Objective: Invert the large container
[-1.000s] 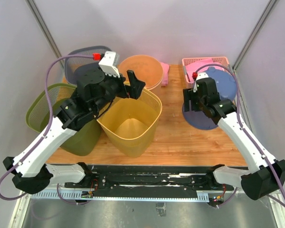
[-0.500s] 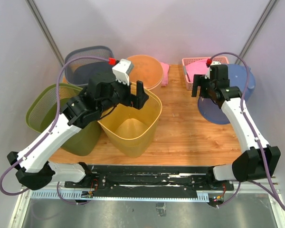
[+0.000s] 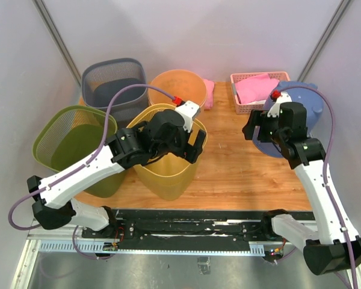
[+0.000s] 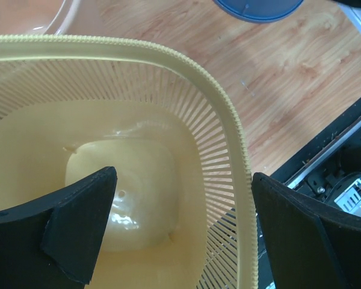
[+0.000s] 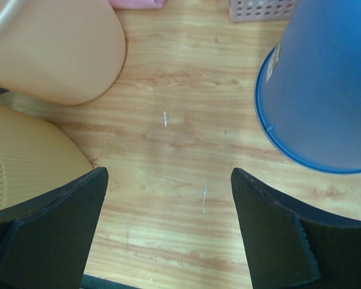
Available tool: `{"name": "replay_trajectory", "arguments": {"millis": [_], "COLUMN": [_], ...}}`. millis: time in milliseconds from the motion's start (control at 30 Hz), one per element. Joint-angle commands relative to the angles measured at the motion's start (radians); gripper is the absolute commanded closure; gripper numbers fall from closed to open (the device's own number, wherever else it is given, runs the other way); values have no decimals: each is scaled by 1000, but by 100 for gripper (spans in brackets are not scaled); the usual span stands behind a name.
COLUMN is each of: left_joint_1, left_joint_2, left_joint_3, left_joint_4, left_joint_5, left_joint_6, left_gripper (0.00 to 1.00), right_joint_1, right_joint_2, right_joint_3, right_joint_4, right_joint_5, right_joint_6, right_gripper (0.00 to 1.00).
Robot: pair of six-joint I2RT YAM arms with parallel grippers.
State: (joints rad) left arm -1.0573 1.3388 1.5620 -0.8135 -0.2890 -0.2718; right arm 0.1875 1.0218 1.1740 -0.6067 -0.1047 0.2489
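Yellow basket (image 3: 168, 177), the large container, is shown upright with its mouth up on the wooden table (image 3: 228, 168), in front of the left arm. Its near-right rim is straddled by the left gripper (image 3: 191, 146). In the left wrist view the jaws are spread wide. One finger (image 4: 78, 223) is seen inside the basket (image 4: 168, 120), above its glossy floor. The other finger (image 4: 307, 235) is seen outside the slatted wall. No contact with the rim can be made out.

Compared with one second ago, the left gripper is found at the right side of the rim instead of the far side, and the arm is now laid across the basket's mouth. The basket itself is seen in about the same place.

The right gripper (image 3: 257, 125) is held wide open above bare table, with nothing between its jaws, as the right wrist view (image 5: 168, 174) confirms. It is placed just left of the blue bucket (image 3: 298, 102), whose rim (image 5: 271, 129) is seen against the wood. One second ago the bucket lay nearer the table's centre, under that gripper. It is now found further right, beside the pink basket (image 3: 240, 107), which holds a pink cloth (image 3: 256, 87).

Behind the yellow basket an orange bowl (image 3: 177, 87) is seen. To its left stand a green mesh bin (image 3: 45, 129) and a grey mesh bin (image 3: 111, 75), both unmoved.
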Motion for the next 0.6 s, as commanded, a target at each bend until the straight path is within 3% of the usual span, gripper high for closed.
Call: {"name": "replay_trajectory", "arguments": {"millis": [0,167,300,567], "left_joint_1": [-1,-1,-1,0], "left_joint_2": [72,114,118,141], "left_joint_3": [-18,-14,-10,5], "left_joint_4": [-45,3,24,71], "left_joint_5": [2,81,72,145], "left_joint_6": [-7,-21,-27,-49], "left_gripper": [2,15,18,50], "right_joint_1": [13,13,13,12], "right_joint_2": [-66,-132,-151,-157], "right_joint_3": [-41,-29,-20,-2], "right_joint_4": [-57,-91,-111,-151], "right_joint_5": [43,119,122,103], "right_joint_6": [28,30,27,5], "right_gripper": [15,15,16,16]}}
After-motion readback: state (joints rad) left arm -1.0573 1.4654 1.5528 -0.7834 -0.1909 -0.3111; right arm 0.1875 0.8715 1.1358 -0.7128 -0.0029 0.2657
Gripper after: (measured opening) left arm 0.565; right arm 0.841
